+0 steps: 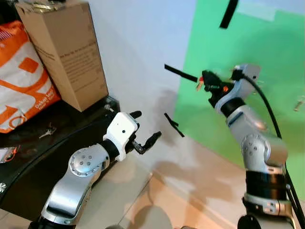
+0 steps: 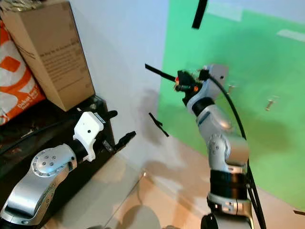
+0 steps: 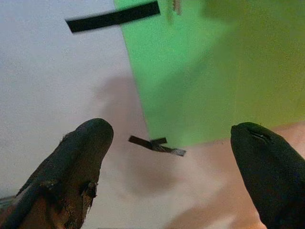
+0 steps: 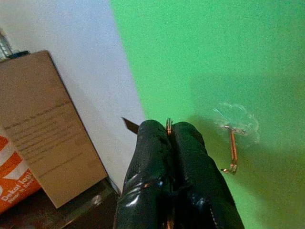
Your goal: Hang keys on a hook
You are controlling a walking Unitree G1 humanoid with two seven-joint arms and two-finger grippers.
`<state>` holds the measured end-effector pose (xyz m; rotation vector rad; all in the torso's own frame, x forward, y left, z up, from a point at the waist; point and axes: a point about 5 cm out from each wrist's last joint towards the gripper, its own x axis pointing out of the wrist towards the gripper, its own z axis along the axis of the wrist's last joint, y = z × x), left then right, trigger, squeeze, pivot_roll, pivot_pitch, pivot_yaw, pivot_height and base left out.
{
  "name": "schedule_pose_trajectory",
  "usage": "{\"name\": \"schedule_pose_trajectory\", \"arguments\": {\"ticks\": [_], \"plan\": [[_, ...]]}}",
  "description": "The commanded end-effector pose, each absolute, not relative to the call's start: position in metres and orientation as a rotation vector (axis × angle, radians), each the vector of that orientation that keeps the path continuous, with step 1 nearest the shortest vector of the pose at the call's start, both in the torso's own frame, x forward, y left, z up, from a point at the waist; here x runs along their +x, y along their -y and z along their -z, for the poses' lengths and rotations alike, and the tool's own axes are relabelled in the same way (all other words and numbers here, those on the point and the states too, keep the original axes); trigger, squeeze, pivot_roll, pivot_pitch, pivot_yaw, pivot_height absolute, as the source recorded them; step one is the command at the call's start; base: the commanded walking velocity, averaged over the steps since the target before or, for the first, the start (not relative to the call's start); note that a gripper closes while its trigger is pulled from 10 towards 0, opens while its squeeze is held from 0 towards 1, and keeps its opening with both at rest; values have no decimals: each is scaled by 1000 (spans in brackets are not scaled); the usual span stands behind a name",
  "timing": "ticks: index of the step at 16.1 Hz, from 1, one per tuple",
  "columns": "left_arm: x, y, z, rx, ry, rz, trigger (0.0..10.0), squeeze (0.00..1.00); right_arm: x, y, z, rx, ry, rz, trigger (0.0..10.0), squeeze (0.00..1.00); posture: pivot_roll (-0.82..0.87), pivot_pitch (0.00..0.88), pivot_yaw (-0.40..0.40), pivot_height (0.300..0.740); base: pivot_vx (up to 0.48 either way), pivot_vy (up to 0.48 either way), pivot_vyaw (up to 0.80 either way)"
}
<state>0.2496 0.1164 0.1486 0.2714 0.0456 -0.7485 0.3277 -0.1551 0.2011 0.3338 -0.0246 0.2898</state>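
Note:
My right gripper (image 1: 206, 81) is raised in front of the green sheet (image 1: 267, 57) on the wall. It is shut on a key ring (image 4: 168, 126), and a red tag of the keys (image 2: 181, 87) shows at the fingertips. In the right wrist view a copper hook (image 4: 232, 153) on a clear suction cup is stuck to the green sheet, a little beyond and beside the fingertips. Two such hooks (image 2: 230, 88) show on the sheet, behind and to the right of the arm. My left gripper (image 1: 146, 126) is held low near the white wall, open and empty.
A cardboard box (image 1: 66, 52) and an orange bag (image 1: 21, 76) stand on a black table (image 1: 28, 157) at the left. A small key (image 1: 47, 130) lies on that table. Black tape strips (image 1: 180, 73) stick to the wall. Tiled floor lies below.

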Motion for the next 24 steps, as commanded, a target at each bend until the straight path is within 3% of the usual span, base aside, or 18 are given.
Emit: {"name": "schedule_pose_trajectory", "arguments": {"ticks": [1, 24], "plan": [[248, -116, -152, 277, -43, 765, 10000, 529, 332, 159, -202, 351, 8, -264, 10000, 0, 27, 0, -22, 740, 0, 0, 0], [244, -111, -149, 272, -65, 801, 10000, 529, 307, 204, -199, 477, -48, -242, 10000, 0, 6, 0, -23, 740, 0, 0, 0]]}}
